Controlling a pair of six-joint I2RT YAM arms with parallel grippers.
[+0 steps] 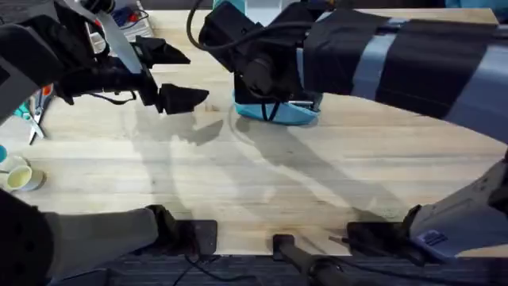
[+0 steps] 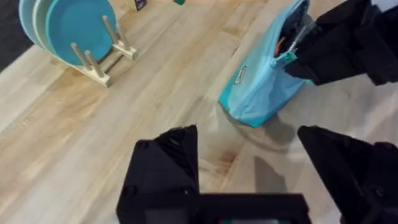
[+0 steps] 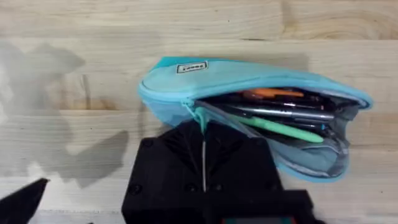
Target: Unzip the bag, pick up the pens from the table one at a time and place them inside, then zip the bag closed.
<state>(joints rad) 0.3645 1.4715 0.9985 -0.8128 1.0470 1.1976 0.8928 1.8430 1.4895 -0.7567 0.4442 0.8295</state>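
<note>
The light blue bag (image 3: 186, 84) lies on the table (image 1: 262, 191) with its zipper open. Inside it I see a silver-grey pen (image 3: 286, 112), a green pen (image 3: 280, 128) and something orange. My right gripper (image 3: 203, 126) reaches across to the bag (image 1: 295, 116), its black fingers pressed together on the teal zipper pull (image 3: 199, 114). In the left wrist view the bag (image 2: 255, 93) stands tilted, with the right gripper (image 2: 298, 62) at its zipper pull (image 2: 283, 59). My left gripper (image 1: 178, 75) hovers open and empty to the left of the bag, its fingers (image 2: 168, 162) spread wide.
A wooden rack with teal plates (image 2: 68, 31) stands beyond the bag. Scissors (image 1: 36, 119) and a small pale roll (image 1: 20, 176) lie at the table's left edge. Bare wood lies between the bag and the front edge.
</note>
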